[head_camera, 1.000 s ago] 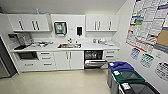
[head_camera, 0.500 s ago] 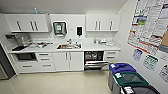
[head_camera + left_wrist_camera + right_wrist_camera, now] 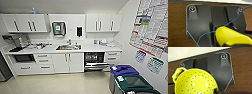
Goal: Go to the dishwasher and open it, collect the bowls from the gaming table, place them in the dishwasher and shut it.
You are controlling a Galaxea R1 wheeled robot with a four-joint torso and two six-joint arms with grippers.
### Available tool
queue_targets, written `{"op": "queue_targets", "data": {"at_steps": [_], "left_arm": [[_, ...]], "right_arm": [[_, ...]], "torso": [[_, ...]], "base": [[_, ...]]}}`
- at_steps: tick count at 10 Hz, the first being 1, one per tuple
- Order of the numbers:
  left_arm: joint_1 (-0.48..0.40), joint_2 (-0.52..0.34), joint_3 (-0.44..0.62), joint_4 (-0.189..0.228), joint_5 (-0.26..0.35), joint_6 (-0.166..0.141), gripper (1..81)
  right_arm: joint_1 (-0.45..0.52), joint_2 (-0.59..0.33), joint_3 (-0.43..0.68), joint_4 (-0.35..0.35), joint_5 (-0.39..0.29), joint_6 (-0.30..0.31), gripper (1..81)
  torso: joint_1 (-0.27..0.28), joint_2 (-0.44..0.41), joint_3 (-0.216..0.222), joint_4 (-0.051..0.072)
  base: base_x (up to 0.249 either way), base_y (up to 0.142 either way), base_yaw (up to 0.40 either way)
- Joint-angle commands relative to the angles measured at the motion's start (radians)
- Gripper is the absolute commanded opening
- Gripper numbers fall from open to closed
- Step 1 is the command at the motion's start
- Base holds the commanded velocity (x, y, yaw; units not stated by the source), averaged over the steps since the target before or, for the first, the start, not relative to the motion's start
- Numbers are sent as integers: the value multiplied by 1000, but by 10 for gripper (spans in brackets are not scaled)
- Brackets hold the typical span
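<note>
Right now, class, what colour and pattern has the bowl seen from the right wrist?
Yellow-green, dotted with small holes; the bowl shows best in the right wrist view.
</note>
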Motion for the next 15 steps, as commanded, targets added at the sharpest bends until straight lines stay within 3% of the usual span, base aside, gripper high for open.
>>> {"op": "queue_targets", "data": {"at_steps": [1, 15], "left_arm": [[-34, 3, 4, 5, 69, 9, 10], [-33, 3, 3, 5, 69, 9, 10]], "right_arm": [[43, -12, -1, -12, -50, -4, 10], [41, -15, -8, -10, -50, -4, 10]], "torso": [[0, 0, 0, 0], [0, 0, 0, 0]], "base": [[116, 0, 0], [115, 0, 0]]}}
